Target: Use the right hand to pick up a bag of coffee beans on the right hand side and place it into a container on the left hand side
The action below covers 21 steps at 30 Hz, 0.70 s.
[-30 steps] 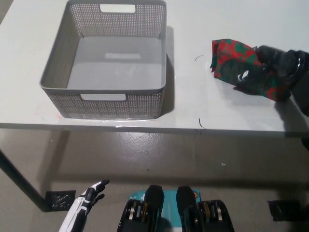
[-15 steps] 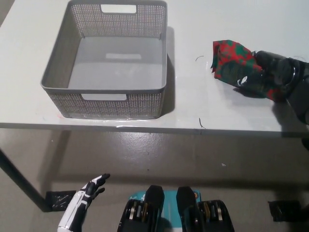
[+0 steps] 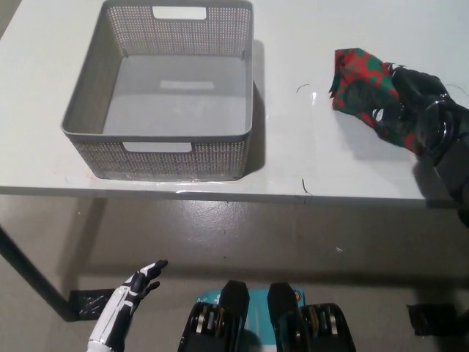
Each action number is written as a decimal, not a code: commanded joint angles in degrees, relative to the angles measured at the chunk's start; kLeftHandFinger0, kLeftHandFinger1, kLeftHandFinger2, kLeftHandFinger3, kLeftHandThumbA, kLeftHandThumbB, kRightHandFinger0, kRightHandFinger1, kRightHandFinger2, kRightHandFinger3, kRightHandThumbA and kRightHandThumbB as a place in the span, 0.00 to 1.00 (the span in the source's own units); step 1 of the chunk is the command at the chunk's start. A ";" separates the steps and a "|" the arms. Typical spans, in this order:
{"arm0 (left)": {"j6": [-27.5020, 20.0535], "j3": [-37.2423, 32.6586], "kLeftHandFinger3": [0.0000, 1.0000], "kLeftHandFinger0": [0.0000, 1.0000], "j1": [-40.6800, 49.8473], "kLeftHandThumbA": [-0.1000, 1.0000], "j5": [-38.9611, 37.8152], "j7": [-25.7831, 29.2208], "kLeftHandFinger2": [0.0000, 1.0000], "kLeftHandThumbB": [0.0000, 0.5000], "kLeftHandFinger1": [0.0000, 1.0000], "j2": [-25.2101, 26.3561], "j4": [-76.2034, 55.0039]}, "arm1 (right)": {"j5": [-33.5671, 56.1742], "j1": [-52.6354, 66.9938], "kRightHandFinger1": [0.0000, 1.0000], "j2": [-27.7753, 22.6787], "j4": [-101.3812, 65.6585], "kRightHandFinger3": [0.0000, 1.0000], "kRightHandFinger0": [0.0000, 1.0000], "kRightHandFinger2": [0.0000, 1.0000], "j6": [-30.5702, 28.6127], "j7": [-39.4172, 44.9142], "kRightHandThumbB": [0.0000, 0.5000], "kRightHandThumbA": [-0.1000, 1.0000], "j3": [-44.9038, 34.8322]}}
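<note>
One firm hold matters now: the black right hand (image 3: 410, 99) is closed around the coffee bag (image 3: 370, 92) over the table's (image 3: 293, 158) right side, so carry it high and level leftward to clear the grey basket's (image 3: 249, 110) rim. Red-and-green patterned, the bag looks soft and crumpled. The white left hand (image 3: 132, 293) hangs low, fingers apart.

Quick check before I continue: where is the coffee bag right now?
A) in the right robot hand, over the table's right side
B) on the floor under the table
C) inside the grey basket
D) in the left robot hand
A: the black right robot hand is closed on the red-and-green coffee bag at the table's right side, and the grey basket holds nothing.
</note>
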 commanded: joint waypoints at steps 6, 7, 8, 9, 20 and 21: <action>0.25 0.38 1.00 1.00 -0.83 1.00 0.16 -0.45 1.00 0.48 1.00 1.16 -1.42 | 0.50 -2.65 0.65 -1.95 -0.32 1.00 0.12 1.00 -5.19 -10.32 0.29 0.00 -1.26; 0.29 0.40 1.00 1.00 -0.77 1.00 0.15 -0.41 1.00 0.48 1.00 1.13 -1.47 | 0.39 -2.85 0.62 -1.98 -0.31 1.00 0.11 1.00 -5.23 -10.51 0.30 0.00 -1.21; 0.20 0.35 1.00 1.00 -0.69 1.00 0.50 -0.30 1.00 0.48 1.00 1.23 -1.47 | 1.05 -3.81 0.60 -2.35 -0.46 1.00 0.08 1.00 -5.36 -10.19 0.27 0.00 -1.93; 0.02 0.47 1.00 1.00 -0.70 1.00 0.29 -0.30 1.00 0.48 1.00 1.21 -1.23 | 1.58 -4.72 0.57 -2.71 -0.52 0.98 0.06 1.00 -5.71 -10.26 0.28 0.00 -2.55; 0.29 0.35 1.00 1.00 0.04 1.00 0.27 -0.34 1.00 0.43 1.00 1.07 -1.17 | 2.21 -15.19 0.46 -5.63 -3.64 1.00 0.00 0.90 -10.29 -13.72 0.29 0.00 -6.41; -0.19 0.30 1.00 1.00 0.32 1.00 0.20 -0.41 1.00 0.41 1.00 1.03 -0.99 | 2.36 -16.50 0.46 -5.59 -4.46 1.00 0.00 0.87 -10.49 -14.15 0.23 0.00 -6.93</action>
